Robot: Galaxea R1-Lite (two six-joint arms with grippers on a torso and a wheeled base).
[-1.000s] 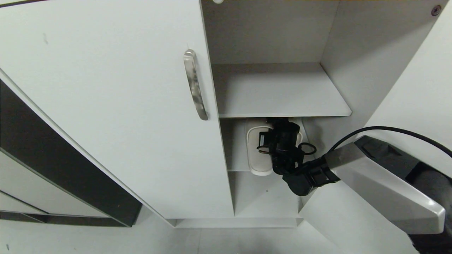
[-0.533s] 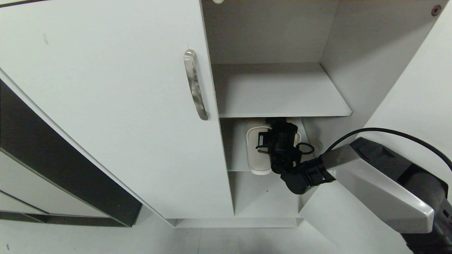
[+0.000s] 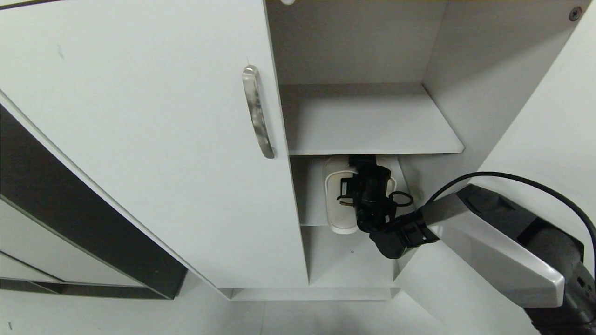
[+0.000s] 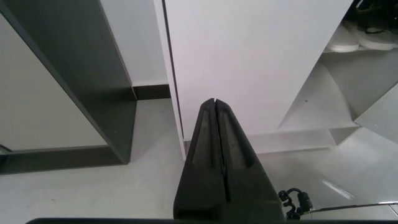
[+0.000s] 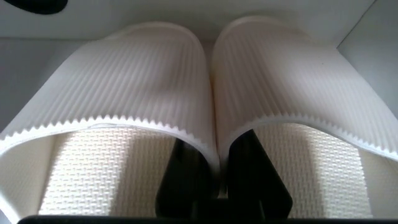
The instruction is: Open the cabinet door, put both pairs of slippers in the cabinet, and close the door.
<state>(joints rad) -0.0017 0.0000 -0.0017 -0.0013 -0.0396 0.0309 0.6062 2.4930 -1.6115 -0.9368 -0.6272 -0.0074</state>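
The right gripper (image 5: 217, 179) is deep in the cabinet's middle compartment, its fingers pinched on the two inner strap edges of the white ribbed slippers (image 5: 143, 81), one finger tucked inside each shoe. From where I stand the pair's heels (image 3: 342, 223) poke just past the front lip of the middle shelf (image 3: 309, 204). Let go there and I'd expect them to tip out or foul the door. Pulling the fingers back carelessly could also drag the straps along, since that smooth white laminate won't hold them, and the wrist sits close under the upper shelf (image 3: 372, 125). The left gripper (image 4: 214, 134) hangs outside over the pale glossy floor (image 4: 149, 143), fingers pressed together on nothing. The left door (image 3: 139, 116) with its metal handle (image 3: 257, 111) is closed, the right door (image 3: 549, 107) swung wide, and a dark panel (image 3: 70, 209) flanks the cabinet.
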